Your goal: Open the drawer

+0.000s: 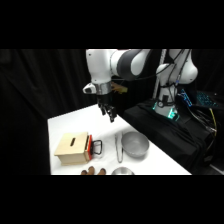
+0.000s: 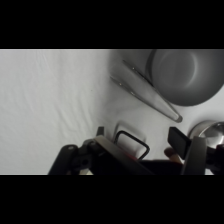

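A small light-wood box sits near the front left corner of the white table (image 1: 65, 122), and its drawer (image 1: 89, 146), marked by a red-orange front panel, appears fully closed. The panel faces right, toward the middle of the tabletop, so the drawer's sliding axis runs left to right across the table, and a black loop handle (image 1: 97, 146) sticks out from the panel on that side. Just right of the handle lie metal tongs (image 1: 119, 147), roughly parallel to the panel, and beyond them stands a round metal bowl (image 1: 135, 144). A second rounded metal object (image 1: 122, 171) and some small brown items (image 1: 93, 171) sit at the table's front edge. The gripper (image 1: 109, 116) hangs above the tabletop, behind and to the right of the handle, touching nothing; in the wrist view its fingers (image 2: 179, 140) appear spread apart, with the handle showing between them below. The likely risks: descending slightly off line could miss the thin loop or press on the panel; pulling at an angle to the sliding axis could drag the light, unanchored box instead of opening it; and the drawer's travel may bump the tongs.
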